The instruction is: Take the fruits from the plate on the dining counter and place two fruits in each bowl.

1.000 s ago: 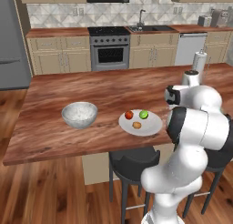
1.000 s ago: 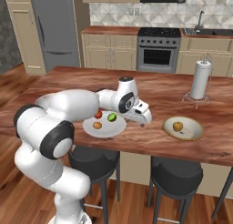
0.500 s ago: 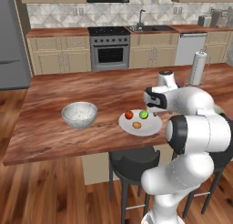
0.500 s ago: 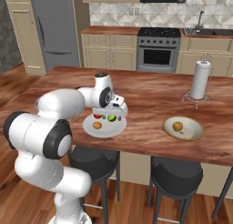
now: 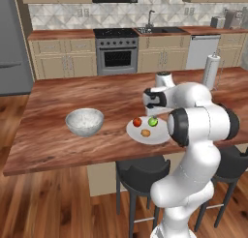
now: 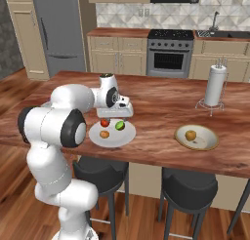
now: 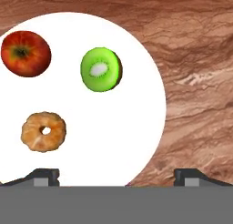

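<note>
Kitchen cabinets, a steel oven and a sink are lining the back wall, and the reddish-brown wooden bench [image 5: 72, 94] is stretching across the foreground. Sitting near its front edge is the white plate [image 5: 154, 137], carrying a red apple [image 5: 137, 122], a green kiwi half [image 5: 153, 121] and an orange tangerine [image 5: 146, 133], all apart from one another. The gripper [image 6: 120, 118] is hovering just above the plate's far side, and in the hand view its fingers [image 7: 43, 175] are standing spread wide, grasping nothing. The grey-white speckled bowl [image 5: 85, 122] is resting to the left of the plate, well apart from it. The pale beige bowl [image 6: 197, 138] is lying to the right, holding one yellow-orange fruit [image 6: 190, 135]. Behind it a paper towel roll [image 6: 215, 85] is standing upright on its holder.
</note>
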Robot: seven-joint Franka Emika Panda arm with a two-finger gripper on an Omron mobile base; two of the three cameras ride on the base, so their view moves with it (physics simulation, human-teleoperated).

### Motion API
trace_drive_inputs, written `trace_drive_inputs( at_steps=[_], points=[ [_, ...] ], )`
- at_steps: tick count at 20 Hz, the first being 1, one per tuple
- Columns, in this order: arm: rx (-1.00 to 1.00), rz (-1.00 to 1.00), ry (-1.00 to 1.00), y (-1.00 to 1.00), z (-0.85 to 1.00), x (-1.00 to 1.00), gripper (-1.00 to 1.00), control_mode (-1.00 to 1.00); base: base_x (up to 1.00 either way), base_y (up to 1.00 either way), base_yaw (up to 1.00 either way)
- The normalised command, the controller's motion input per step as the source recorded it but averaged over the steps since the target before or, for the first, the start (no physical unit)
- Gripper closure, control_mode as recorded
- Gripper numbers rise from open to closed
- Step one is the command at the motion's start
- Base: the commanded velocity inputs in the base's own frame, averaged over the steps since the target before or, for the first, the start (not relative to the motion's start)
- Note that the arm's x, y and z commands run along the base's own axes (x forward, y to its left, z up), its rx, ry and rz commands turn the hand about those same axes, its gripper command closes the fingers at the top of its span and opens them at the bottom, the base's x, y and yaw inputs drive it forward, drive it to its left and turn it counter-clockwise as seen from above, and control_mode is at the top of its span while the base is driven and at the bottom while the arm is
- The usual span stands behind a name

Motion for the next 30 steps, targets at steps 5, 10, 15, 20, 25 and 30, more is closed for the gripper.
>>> trace_drive_inputs(
  at_steps=[5,10,15,20,25,30],
  points=[
    [0.02,0.02,0.02,0.06,-0.33,0.37,-1.00,-1.00,0.00,0.00,0.00],
    [0.05,0.02,0.01,0.02,-0.57,0.25,-1.00,-1.00,0.00,0.00,0.00],
    [0.01,0.02,0.00,0.00,-0.39,0.47,-1.00,-1.00,0.00,0.00,0.00],
    [0.00,0.03,-0.02,0.00,-0.26,0.44,-1.00,-1.00,0.00,0.00,0.00],
    [0.00,0.02,0.00,0.00,-0.28,0.43,-1.00,-1.00,0.00,0.00,0.00],
    [0.00,0.02,0.00,0.00,-0.40,0.11,-1.00,-1.00,0.00,0.00,0.00]
  ],
)
